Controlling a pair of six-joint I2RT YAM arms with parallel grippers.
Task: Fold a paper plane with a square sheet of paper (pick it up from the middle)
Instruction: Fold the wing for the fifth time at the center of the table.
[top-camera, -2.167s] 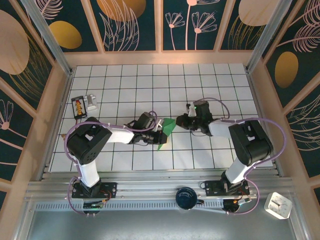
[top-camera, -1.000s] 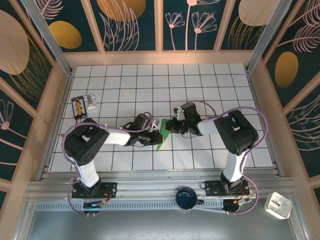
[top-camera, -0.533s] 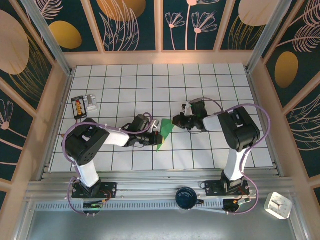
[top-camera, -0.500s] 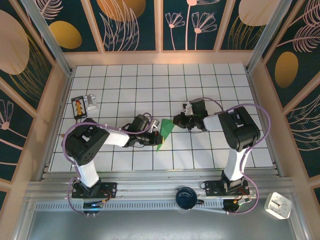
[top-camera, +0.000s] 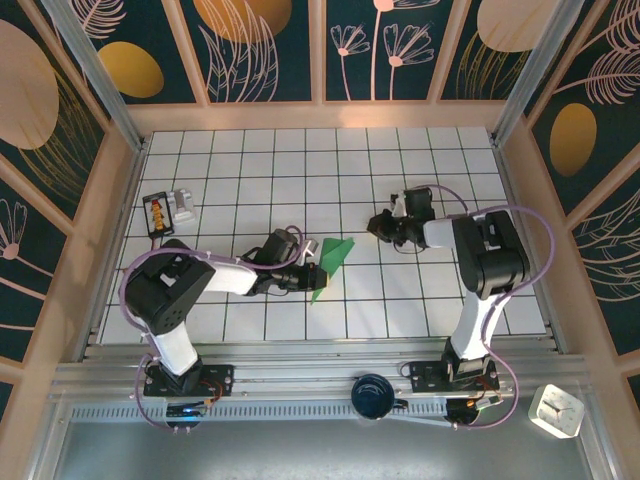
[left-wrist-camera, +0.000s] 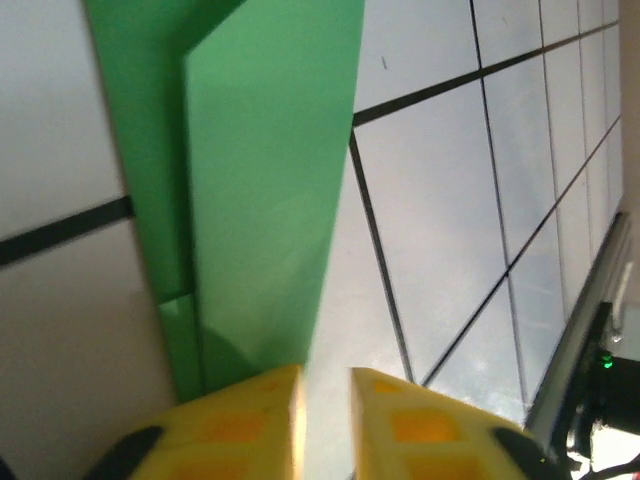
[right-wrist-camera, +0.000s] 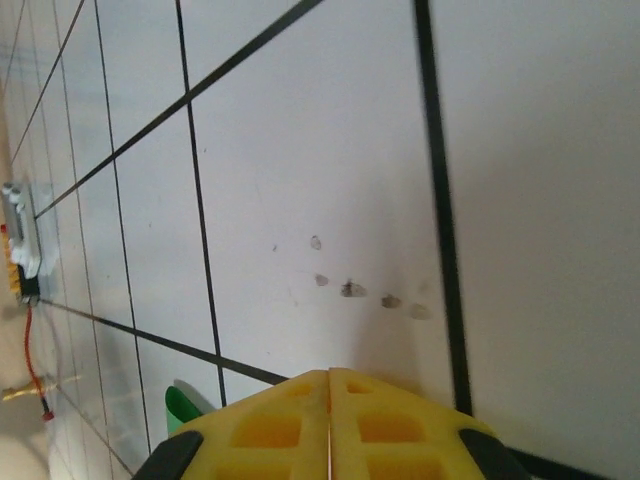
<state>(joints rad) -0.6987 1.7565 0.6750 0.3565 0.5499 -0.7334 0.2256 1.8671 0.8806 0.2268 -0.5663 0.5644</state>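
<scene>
1. Green creased sheet of paper (top-camera: 335, 255) sits mid-worktop (top-camera: 400, 160).
2. Left claw (left-wrist-camera: 325, 375): slightly parted, the paper's edge against one finger.
3. Right claw (right-wrist-camera: 330, 373): clenched, empty, apart from the paper.

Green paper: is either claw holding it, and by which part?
Apparently nothing. The left gripper stands slightly open at the end of the green paper, gap empty; the right gripper is shut, away from it.

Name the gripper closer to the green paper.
The left gripper, at the edge of the folded green paper; the right gripper sits apart over bare tiles.
</scene>
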